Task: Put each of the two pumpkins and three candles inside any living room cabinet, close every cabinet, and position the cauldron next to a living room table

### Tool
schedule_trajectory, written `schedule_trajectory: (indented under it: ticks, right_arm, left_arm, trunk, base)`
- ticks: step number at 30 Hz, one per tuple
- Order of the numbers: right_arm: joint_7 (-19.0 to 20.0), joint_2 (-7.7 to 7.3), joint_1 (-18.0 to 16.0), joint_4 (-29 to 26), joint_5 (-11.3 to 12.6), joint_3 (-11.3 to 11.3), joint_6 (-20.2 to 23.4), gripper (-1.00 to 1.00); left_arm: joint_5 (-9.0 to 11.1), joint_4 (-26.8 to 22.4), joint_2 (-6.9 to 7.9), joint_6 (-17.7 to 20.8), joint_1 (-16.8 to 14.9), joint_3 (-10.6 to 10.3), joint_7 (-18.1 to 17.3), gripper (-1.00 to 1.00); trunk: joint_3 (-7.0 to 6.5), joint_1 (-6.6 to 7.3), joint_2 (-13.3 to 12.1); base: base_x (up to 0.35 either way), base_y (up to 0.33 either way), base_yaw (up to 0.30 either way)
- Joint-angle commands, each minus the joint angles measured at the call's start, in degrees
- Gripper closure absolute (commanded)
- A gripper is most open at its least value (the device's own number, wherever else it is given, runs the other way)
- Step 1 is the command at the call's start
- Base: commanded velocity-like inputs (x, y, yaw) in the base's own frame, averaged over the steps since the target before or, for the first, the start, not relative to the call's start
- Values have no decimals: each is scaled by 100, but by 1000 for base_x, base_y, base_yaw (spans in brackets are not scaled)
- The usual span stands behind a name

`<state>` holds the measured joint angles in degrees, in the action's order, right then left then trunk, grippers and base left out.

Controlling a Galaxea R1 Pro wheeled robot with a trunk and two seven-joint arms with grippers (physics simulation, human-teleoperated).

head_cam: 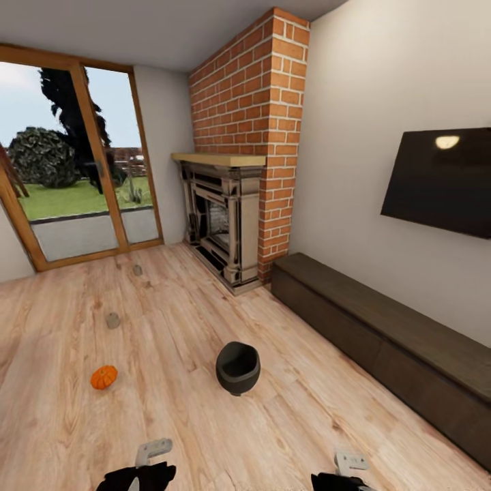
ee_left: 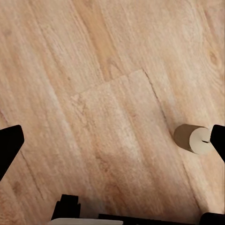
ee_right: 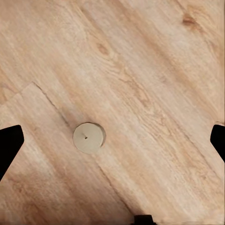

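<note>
Head view count: one pumpkin (head_cam: 103, 377), one cauldron (head_cam: 238, 367), two candles on the floor (head_cam: 286, 416), one cabinet (head_cam: 389, 354). The pumpkin sits on the planks to my left and ahead, well apart from the cauldron. The cauldron stands upright mid-floor, mouth up, between the pumpkin and the cabinet, touching neither. The near candle (head_cam: 112, 320) is beyond the pumpkin and the far candle (head_cam: 138, 270) is closer to the glass doors (head_cam: 75, 177); both are too small to tell their tilt.

The cabinet runs long along the right wall under the TV (head_cam: 443, 181), its long axis leading away toward the brick fireplace (head_cam: 235, 218). Its fronts look closed.

My left pincer (ee_left: 112, 140) has its fingers spread wide, nothing between them. In that wrist view a candle (ee_left: 192, 138) stands upright on the floor, wick end up, just beside one finger.

My right pincer (ee_right: 112, 140) is also spread wide and empty. Below it a candle (ee_right: 88, 137) stands upright, seen end-on, wick up, apart from both fingers.

Whether the wrist-view candles match those in the head view, I cannot tell.
</note>
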<state>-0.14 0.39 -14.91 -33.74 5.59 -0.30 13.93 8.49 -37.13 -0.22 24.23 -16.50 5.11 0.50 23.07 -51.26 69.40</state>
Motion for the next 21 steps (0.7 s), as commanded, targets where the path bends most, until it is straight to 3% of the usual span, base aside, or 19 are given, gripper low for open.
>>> schedule_trajectory:
  ticks: [1, 6, 21]
  right_arm:
    - [-17, -1, -3, 101, 106, 8, -98, -100]
    - [-35, -14, -3, 448, 194, 6, -513, -100]
    - [-34, -17, -3, 517, 232, -3, -576, -100]
  left_arm:
    - [59, -9, 0, 34, 2, 41, 4, -100]
    - [65, -5, -6, -111, 13, 62, 3, -100]
    - [73, 108, -28, -320, 22, 67, 3, -100]
  trunk:
    - [14, 0, 4]
    - [51, 0, 4]
    - [163, 0, 4]
  base:
    - [0, 0, -183]
    - [0, 0, -180]
    - [-46, 0, -179]
